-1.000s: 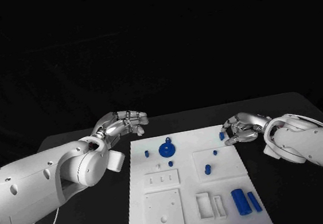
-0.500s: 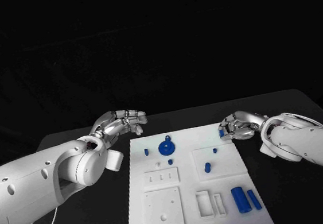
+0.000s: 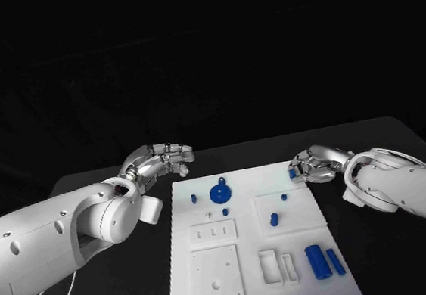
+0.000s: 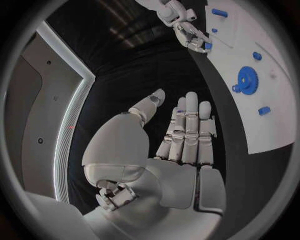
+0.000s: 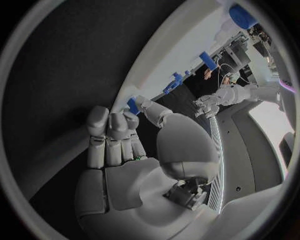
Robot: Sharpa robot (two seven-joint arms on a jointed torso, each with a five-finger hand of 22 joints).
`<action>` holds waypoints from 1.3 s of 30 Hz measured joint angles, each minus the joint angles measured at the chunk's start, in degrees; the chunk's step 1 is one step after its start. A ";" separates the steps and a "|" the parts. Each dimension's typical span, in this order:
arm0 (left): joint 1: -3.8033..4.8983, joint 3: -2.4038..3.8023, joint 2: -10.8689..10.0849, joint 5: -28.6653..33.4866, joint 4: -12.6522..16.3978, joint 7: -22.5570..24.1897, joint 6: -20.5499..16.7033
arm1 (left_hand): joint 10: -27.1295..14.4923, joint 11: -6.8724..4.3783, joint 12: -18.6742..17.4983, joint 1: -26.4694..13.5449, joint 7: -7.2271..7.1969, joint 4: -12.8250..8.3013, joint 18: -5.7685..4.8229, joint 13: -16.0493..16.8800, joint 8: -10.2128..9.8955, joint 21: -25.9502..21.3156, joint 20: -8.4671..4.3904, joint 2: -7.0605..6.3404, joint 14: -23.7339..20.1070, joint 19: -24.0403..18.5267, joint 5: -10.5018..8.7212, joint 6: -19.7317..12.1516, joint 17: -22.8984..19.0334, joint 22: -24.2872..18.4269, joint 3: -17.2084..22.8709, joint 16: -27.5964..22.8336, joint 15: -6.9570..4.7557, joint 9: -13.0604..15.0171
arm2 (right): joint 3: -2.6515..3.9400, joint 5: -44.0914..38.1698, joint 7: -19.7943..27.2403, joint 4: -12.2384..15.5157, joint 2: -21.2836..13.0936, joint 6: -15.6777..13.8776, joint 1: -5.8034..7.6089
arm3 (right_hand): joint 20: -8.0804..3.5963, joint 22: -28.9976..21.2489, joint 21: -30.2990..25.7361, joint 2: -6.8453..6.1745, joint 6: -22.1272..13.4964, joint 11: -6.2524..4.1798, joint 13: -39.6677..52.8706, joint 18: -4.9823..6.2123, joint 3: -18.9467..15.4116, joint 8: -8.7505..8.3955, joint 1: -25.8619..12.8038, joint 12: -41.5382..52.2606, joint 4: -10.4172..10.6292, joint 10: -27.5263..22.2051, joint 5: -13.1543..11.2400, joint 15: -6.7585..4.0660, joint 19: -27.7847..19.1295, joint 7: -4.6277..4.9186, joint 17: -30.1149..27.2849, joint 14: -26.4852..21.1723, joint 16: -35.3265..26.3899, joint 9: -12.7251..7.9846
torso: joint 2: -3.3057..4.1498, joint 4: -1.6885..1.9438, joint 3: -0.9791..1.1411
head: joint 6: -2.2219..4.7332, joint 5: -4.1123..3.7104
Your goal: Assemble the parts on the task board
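There, a small blue part (image 3: pixel 292 175) between the right hand's open fingers, on the task board (image 3: pixel 254 294).

Matt white task board (image 3: pixel 220 284), glossy blue plastic parts (image 3: pixel 220 194), matt black table (image 3: pixel 115 286)

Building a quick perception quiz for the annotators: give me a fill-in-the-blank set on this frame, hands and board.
1. The right silver hand is about to pinch a small blue part at the far ___ corner of the white task board.
2. The left silver hand holds ___ and hovers over the black table, off the board.
3. The round blue gear-shaped part lies at the board's ___ end.

Missing words: right; nothing; far
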 measured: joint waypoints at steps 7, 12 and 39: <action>0.00 0.00 -0.08 -0.05 0.04 -0.09 0.02 | 0.00 0.00 0.00 0.00 0.00 0.00 -0.04 0.05 0.00 0.00 0.00 0.00 0.00 0.00 0.00 0.00 0.00 -0.03 0.00 0.00 0.00 0.00 | 0.01 0.03 -0.03 0.08 -0.04 0.08 -0.01 | 0.12 0.00 0.00 -0.02 3.15 -0.21 -0.06 0.00 0.47 0.79 0.00 0.16 -0.16 -0.21 0.00 -0.19 -0.07 0.15 0.14 -0.22 0.01 0.27 | -0.01 -0.06 0.00 | -0.03 0.01; 0.00 0.00 -0.08 -0.08 0.05 -0.14 0.05 | 0.00 0.00 0.00 0.00 0.00 0.00 -0.07 0.05 0.00 0.00 0.01 0.00 0.00 0.00 0.00 0.00 0.00 -0.03 0.00 0.00 0.00 -0.01 | 0.00 0.04 -0.03 0.28 0.00 0.11 -0.02 | 0.00 0.00 0.21 0.14 3.67 -0.69 -0.06 0.00 0.62 1.67 -0.16 0.16 -0.32 -0.06 0.00 -0.51 -0.19 -0.35 0.20 -0.35 0.01 0.64 | 0.00 -0.05 0.00 | -0.03 0.01; 0.01 0.00 1.55 -2.52 -1.34 -3.60 2.50 | 7.20 -3.29 3.16 -6.00 -3.18 2.03 -0.18 2.28 2.89 1.27 -0.26 0.95 0.62 0.01 -1.33 6.46 0.18 -0.49 0.22 0.85 -0.62 1.43 | 0.41 -3.60 -5.20 7.63 -1.40 -0.51 3.48 | -0.30 0.00 0.21 1.12 5.52 -1.95 -0.30 0.06 2.61 3.00 -0.50 0.16 -0.87 0.31 -0.23 -1.79 -0.06 -2.05 0.32 -0.04 -0.20 1.05 | -0.21 -0.20 -0.02 | 0.63 -0.05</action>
